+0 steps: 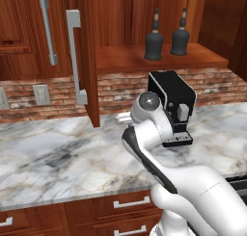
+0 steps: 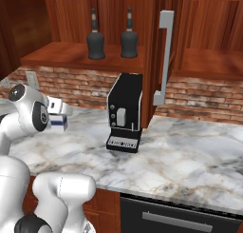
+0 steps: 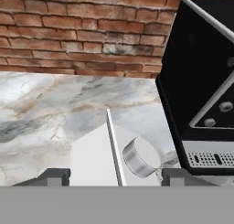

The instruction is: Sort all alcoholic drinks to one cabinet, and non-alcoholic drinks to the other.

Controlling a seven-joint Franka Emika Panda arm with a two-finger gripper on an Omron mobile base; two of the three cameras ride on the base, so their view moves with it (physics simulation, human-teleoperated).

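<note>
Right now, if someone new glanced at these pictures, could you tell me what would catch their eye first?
Probably the two dark bottles standing side by side on the shelf of the open cabinet. Below them, the black coffee machine sits on the marble counter against the brick wall. In the hand view, the gripper straddles the white milk carton, with a fingertip on either side.

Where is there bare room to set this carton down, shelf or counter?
Bare: the shelf beside the left bottle; the neighbouring shelf past the open door; the counter on the coffee machine's far side from the arm. Crowded: the gap between that machine and the arm, where the milk carton sits.
</note>
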